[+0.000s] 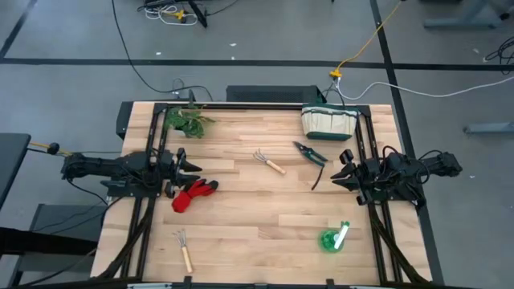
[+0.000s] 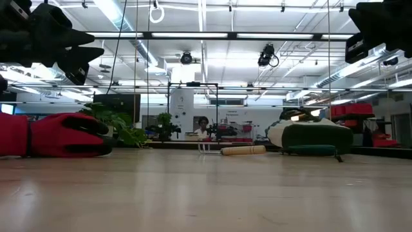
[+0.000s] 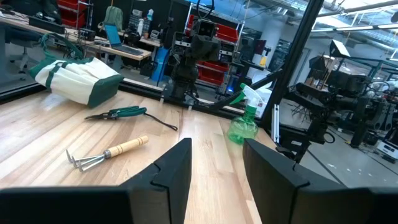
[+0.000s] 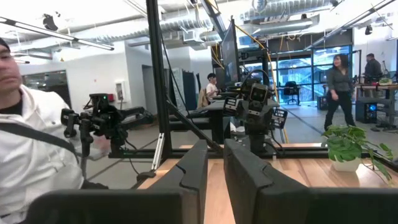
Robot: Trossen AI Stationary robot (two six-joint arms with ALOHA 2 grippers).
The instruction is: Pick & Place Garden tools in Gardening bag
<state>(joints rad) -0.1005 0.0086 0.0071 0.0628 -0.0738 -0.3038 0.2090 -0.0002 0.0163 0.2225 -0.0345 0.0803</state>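
This is a robotics lab in a large industrial hall. Exposed ducts [image 4: 186, 28] and strip lights [image 2: 257, 35] run under a high ceiling, and cables [image 1: 132, 56] trail over the grey floor marked with dark tape lines. A wooden counter [image 1: 265, 209] sits in a black frame. Beyond it stand workbenches with a laptop [image 3: 115, 34], red storage bins [image 3: 227, 34], monitors [image 4: 229, 53] and people [image 4: 339, 81] at desks.

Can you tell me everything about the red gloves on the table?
The red gloves are soft, bright red cloth with dark patches at the fingertips. They lie flat in a crumpled heap on the wooden table, near its left side, fingers pointing toward the middle. The left hand hovers beside them, not holding them. Nothing else touches them.
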